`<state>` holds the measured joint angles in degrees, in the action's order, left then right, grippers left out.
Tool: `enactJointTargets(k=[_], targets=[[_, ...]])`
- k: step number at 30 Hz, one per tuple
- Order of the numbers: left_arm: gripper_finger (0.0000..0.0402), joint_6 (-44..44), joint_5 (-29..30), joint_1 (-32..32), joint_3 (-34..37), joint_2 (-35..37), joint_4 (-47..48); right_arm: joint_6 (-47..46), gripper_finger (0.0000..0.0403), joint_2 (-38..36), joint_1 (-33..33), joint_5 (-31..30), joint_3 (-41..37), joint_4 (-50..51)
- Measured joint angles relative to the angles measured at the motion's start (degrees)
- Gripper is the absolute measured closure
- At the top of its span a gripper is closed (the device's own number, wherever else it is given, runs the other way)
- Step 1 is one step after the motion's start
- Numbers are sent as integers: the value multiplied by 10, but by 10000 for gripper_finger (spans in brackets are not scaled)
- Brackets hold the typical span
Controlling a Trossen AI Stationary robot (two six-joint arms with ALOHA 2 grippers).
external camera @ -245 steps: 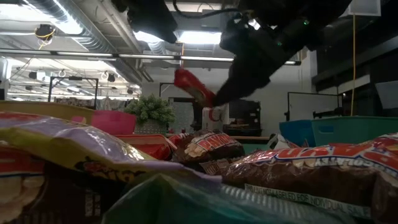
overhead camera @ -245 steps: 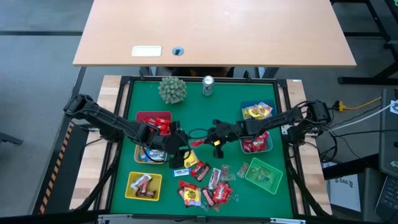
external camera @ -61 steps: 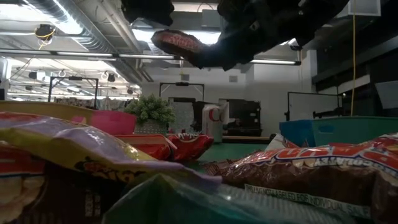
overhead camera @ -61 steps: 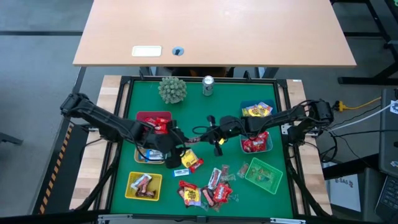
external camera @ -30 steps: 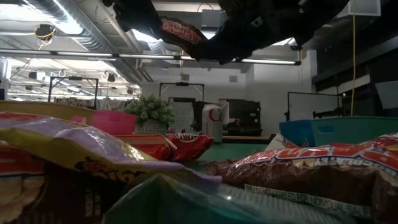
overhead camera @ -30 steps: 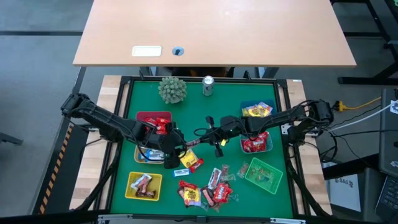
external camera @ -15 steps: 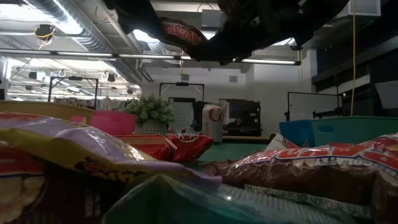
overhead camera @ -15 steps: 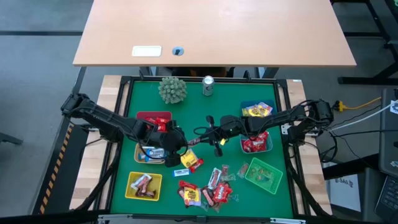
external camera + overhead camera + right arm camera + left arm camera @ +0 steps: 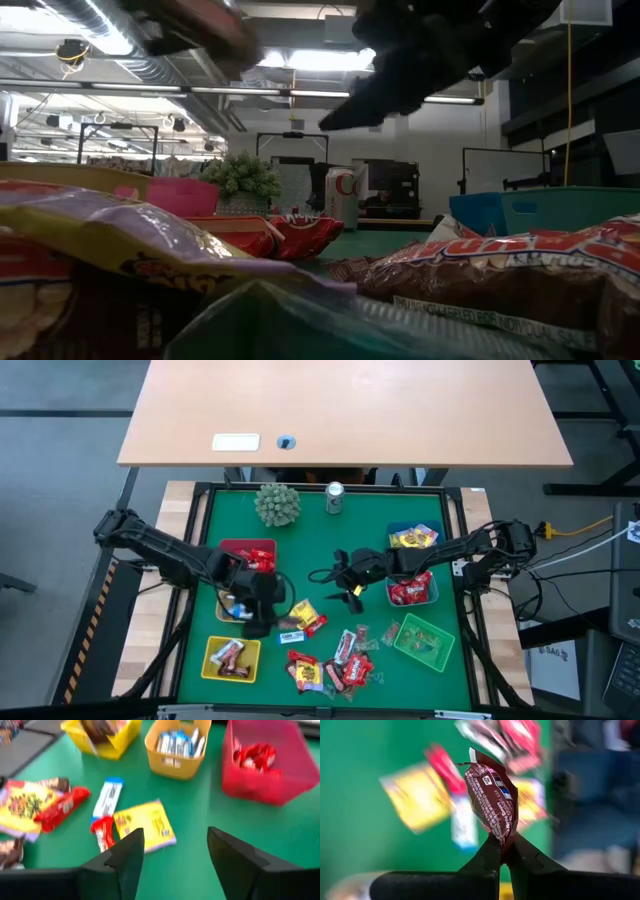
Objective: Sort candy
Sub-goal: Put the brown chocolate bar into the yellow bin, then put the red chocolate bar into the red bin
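A brown wrapped candy (image 9: 491, 795) sticks out from my left gripper (image 9: 502, 844), which is shut on it. That gripper (image 9: 262, 622) hangs over the mat between the orange basket (image 9: 232, 608) and the loose yellow and red candy (image 9: 305, 617). My right gripper (image 9: 343, 580) stands open above the mat's middle, its fingers (image 9: 125, 855) wide apart with nothing between them. More candy lies in a pile (image 9: 335, 665) near the front edge. In the low view the brown candy is a blur (image 9: 205, 28) high up. My left gripper pinches one end of the brown candy's wrapper (image 9: 503, 836) between its two fingers. The fingers come slanting down from the table's left. The rest of the candy stands out beyond the fingertips, lifted clear of the mat.
Baskets ring the mat: red (image 9: 247, 552), orange, yellow (image 9: 231, 658), two blue (image 9: 413, 540) (image 9: 412, 590) and green (image 9: 424, 640). A spiky green ball (image 9: 277, 503) and a silver can (image 9: 334, 497) stand at the far edge.
My left gripper has shut on the brown candy that my right gripper held up. My right gripper has then opened and let it go. My left gripper has turned and swung the candy toward the table's left, clear of the right fingers.
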<state>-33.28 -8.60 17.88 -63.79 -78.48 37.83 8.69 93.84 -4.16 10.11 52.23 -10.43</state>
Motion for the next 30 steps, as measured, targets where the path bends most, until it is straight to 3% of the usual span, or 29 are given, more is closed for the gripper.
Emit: enactJointTargets(k=[3, 9, 16, 19, 25, 30], targets=[[399, -90, -67, 28, 0, 1, 34, 1, 176, 0, 0, 0, 0, 24], [398, -252, -148, 112, 0, 1, 43, 1, 174, 0, 0, 0, 0, 36], [387, -388, -142, 198, 0, 1, 113, 1, 174, 0, 0, 39, 0, 35], [380, -441, -100, 222, 0, 1, 153, 1, 174, 0, 0, 58, 0, 35], [352, -520, -65, 231, 0, 1, 189, 2, 174, 0, -11, 60, 0, 34], [309, -521, -50, 229, 0, 1, 194, 9, 174, 0, -41, 60, 0, 29]])
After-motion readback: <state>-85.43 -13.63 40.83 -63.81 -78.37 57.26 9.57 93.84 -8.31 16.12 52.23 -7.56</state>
